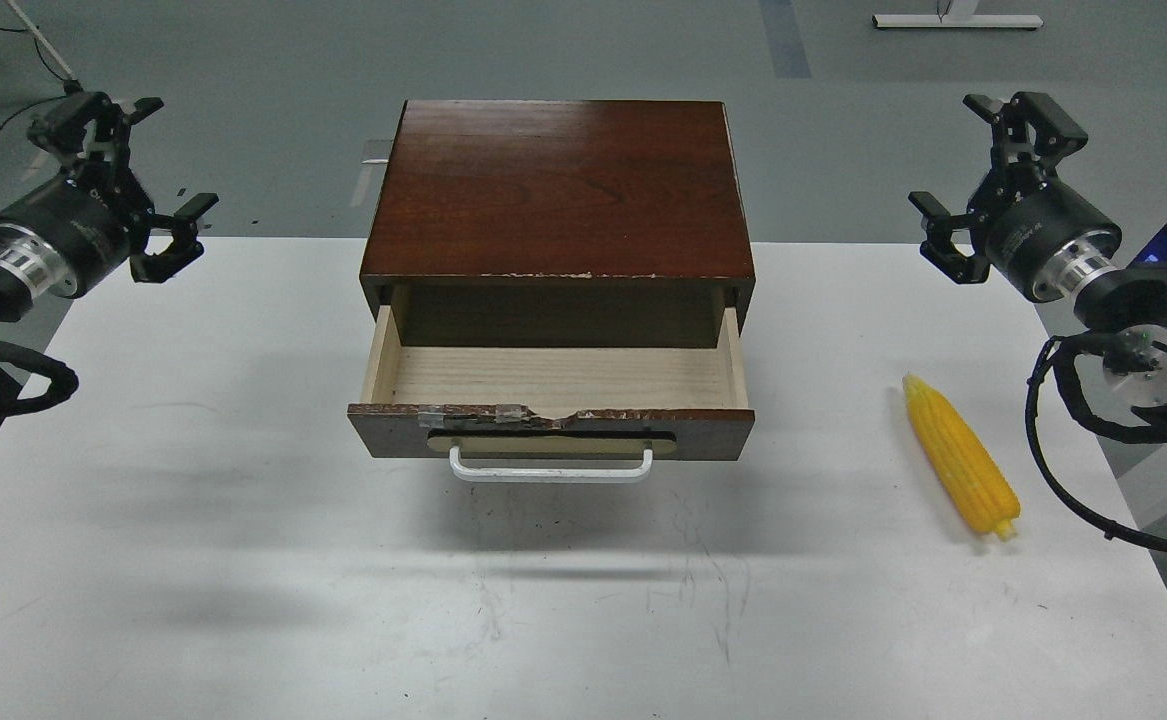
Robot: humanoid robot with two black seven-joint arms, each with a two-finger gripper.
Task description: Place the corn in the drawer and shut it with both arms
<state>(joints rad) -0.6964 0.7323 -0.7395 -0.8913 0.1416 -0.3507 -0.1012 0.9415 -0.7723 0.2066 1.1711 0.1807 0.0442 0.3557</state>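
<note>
White table [193, 560], open drawer [551, 432], corn [960, 457] right, left gripper [148, 170] and right gripper [983, 165] spread.

A dark red-brown wooden drawer [551, 385] is sitting pulled out at the middle of a white table [243, 560]; a long tapered yellow corn cob [961, 457] is lying well apart to its right.

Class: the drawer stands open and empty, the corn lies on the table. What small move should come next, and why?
Probably lower the right gripper toward the corn. It is open, holds nothing, and the corn lies on its side of the table, right of the open drawer. The left gripper is farther away.
</note>
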